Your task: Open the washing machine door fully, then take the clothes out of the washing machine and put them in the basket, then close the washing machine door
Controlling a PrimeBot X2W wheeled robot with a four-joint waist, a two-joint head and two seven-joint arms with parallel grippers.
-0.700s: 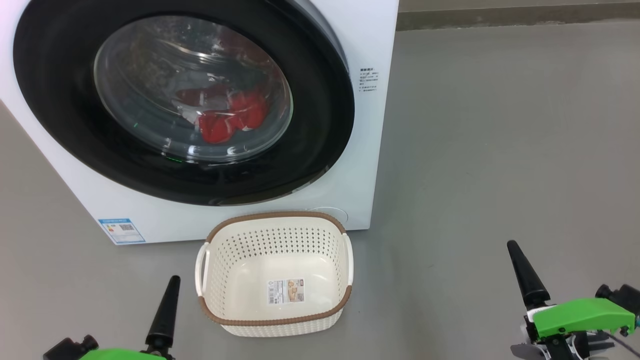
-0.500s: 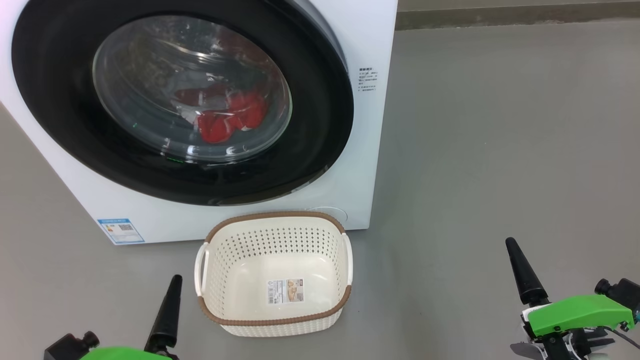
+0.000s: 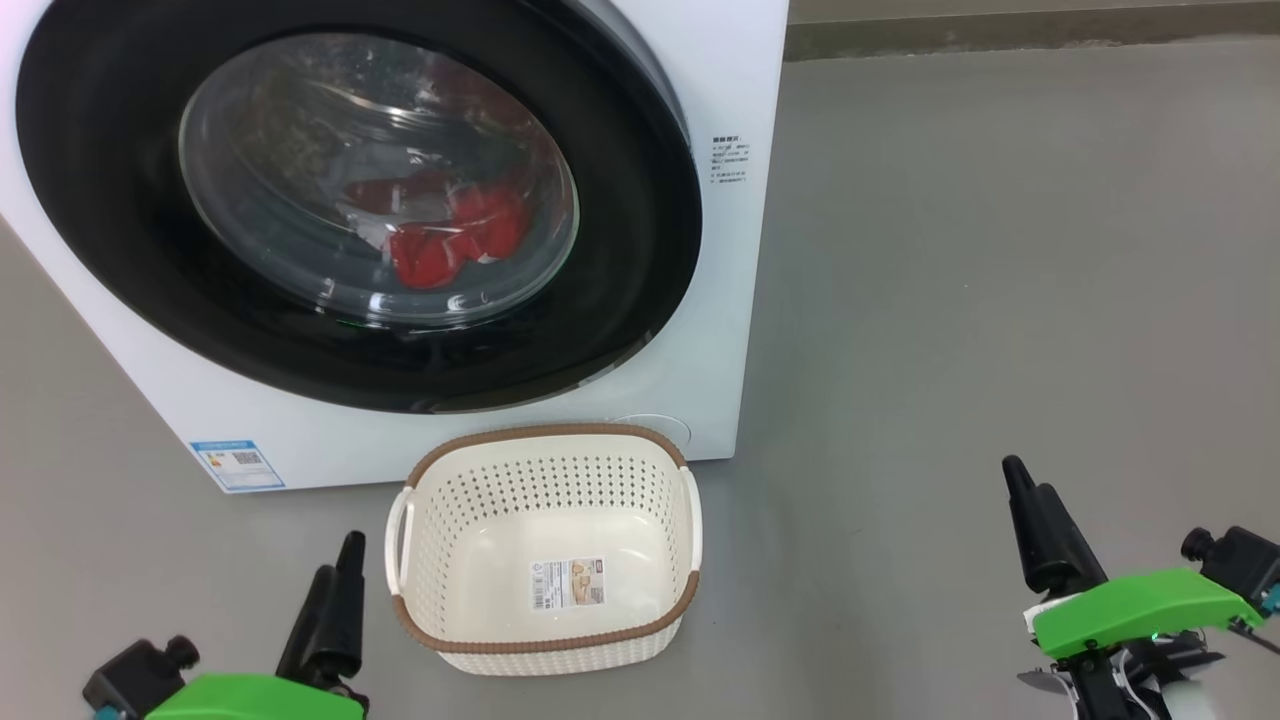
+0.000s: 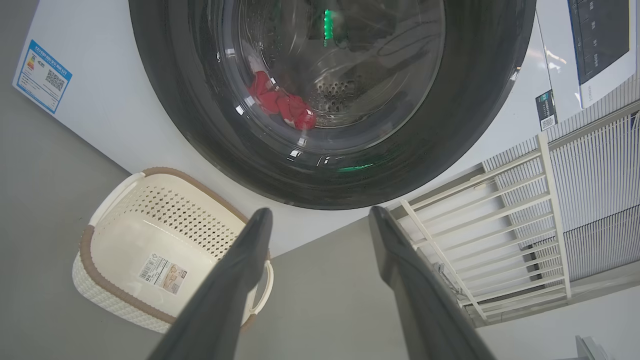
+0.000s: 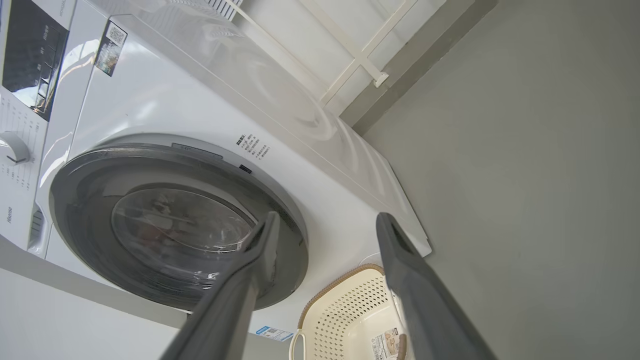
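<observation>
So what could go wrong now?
1. The door is shut and its black rim looks glossy, so the right gripper might slip when pulling it.
2. The basket sits right below the door, close to the left gripper, so a reaching arm could bump it away.
3. The clothes are a loose bundle and the basket is small, so some might land on the floor.
</observation>
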